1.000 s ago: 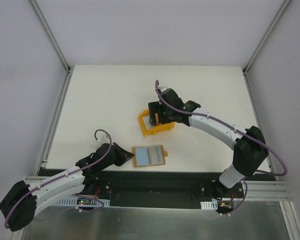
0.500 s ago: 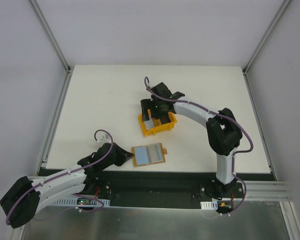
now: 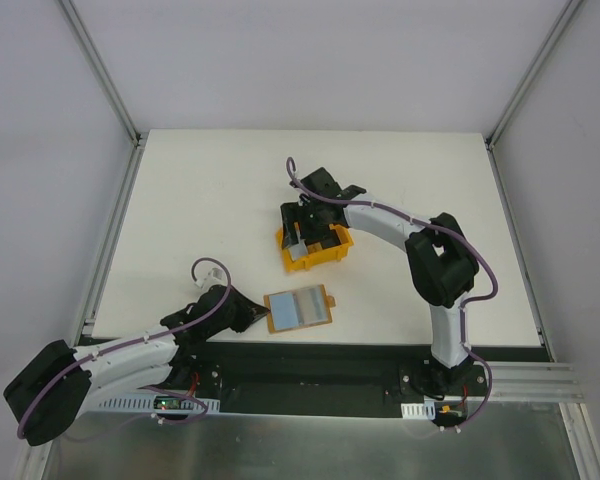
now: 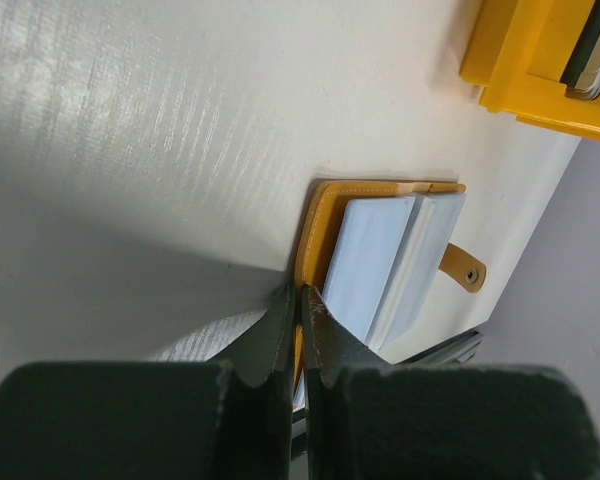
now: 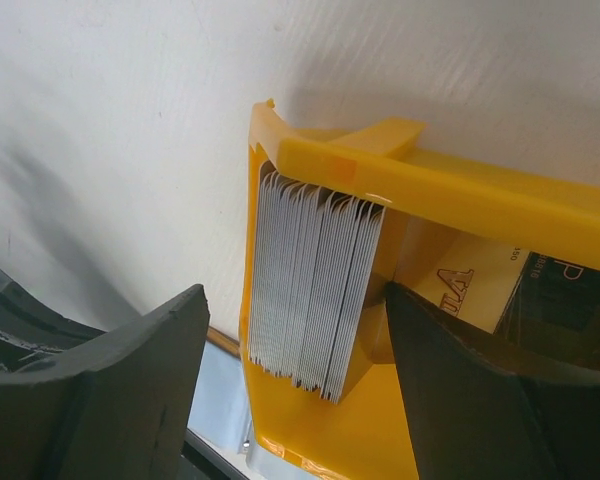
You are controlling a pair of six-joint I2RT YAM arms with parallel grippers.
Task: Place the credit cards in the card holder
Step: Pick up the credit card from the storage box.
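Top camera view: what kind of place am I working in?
Probably a robot test cell, not a home: plain white table, blank grey walls with aluminium posts, two arms bolted at the near edge.

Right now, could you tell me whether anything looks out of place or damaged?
Nothing stands out. The card holder lies open and flat, the shut left gripper at its edge. The credit cards stand in a neat stack in the yellow bin, under the open right gripper. Nothing spilled or damaged.
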